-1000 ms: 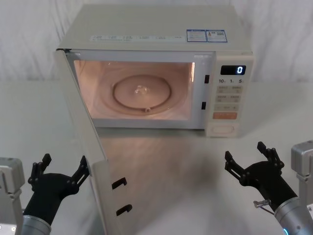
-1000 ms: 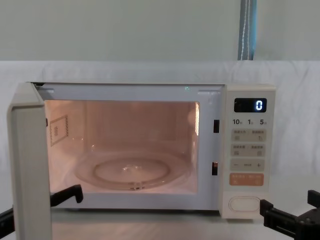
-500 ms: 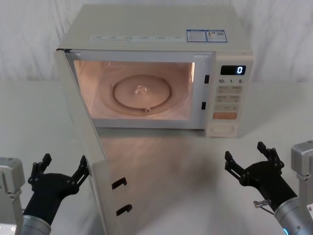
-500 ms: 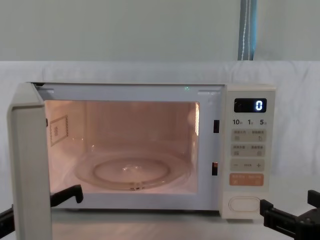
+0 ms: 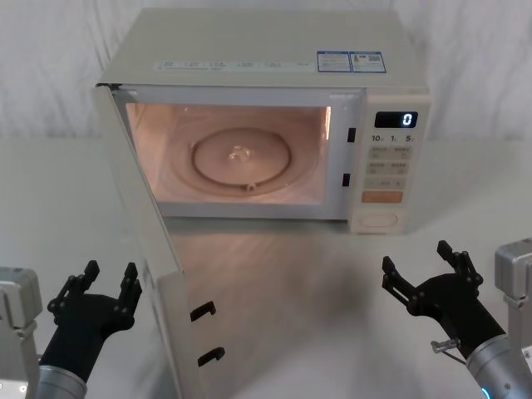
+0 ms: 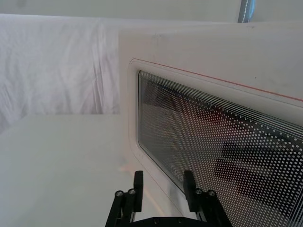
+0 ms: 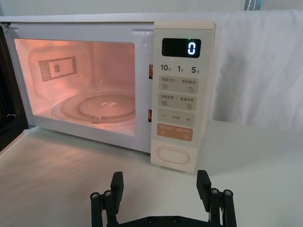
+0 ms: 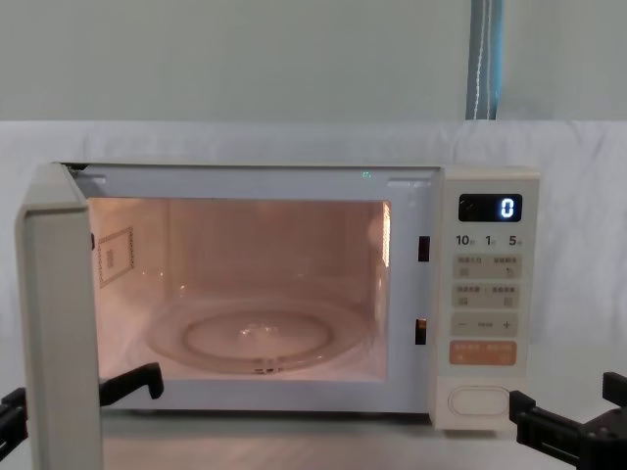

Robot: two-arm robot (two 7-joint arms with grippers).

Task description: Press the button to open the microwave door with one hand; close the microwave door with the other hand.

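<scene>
At nine o'clock of the oven, the microwave door [image 5: 154, 274] stood wide open; stiff, hinged, best pushed on its outer face. Left gripper [image 5: 106, 284] beside it, right gripper [image 5: 424, 266] idle, fingers spread.

This looks like a robot test lab rather than a kitchen. Behind the cream-white box-shaped microwave [image 5: 266, 116], wrinkled white cloth sheeting [image 8: 245, 142] covers the backdrop beneath a plain grey-green wall [image 8: 245, 59].

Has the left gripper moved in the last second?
Yes. The left gripper has narrowed: its inner fingertip, earlier beside the open microwave door, has drawn back from the door's lower edge. The arm's base looks unmoved.
</scene>
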